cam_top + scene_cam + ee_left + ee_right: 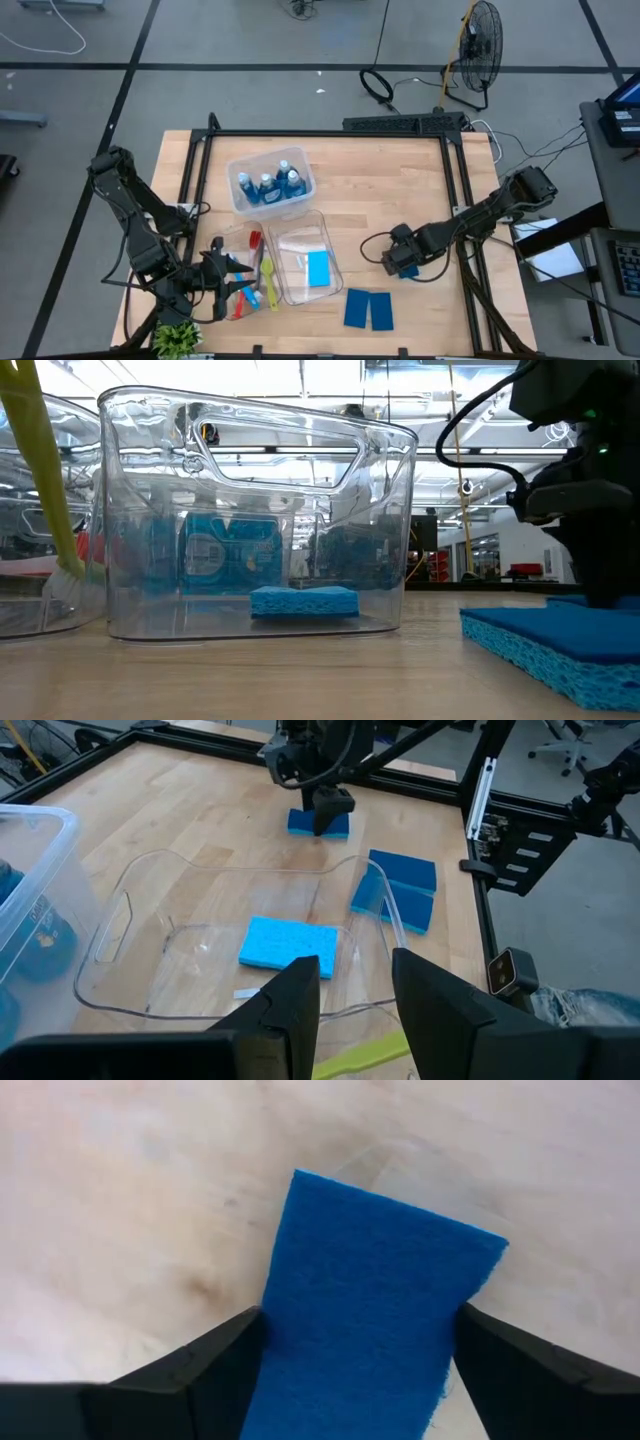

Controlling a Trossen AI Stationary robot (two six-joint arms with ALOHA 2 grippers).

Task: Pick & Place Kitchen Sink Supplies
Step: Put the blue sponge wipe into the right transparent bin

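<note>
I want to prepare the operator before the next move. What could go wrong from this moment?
1. The right gripper straddles a blue sponge lying flat on the table; its fingers may scrape the wood or pinch only an edge.
2. Two more sponges lie side by side between it and the clear bin; a low carry could hit them.
3. The left gripper is empty near a yellow-green brush close to the bin wall; it may snag.

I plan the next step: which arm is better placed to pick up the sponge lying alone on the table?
Right. Its gripper already straddles that sponge, jaws either side. The left gripper is beside the brushes.
</note>
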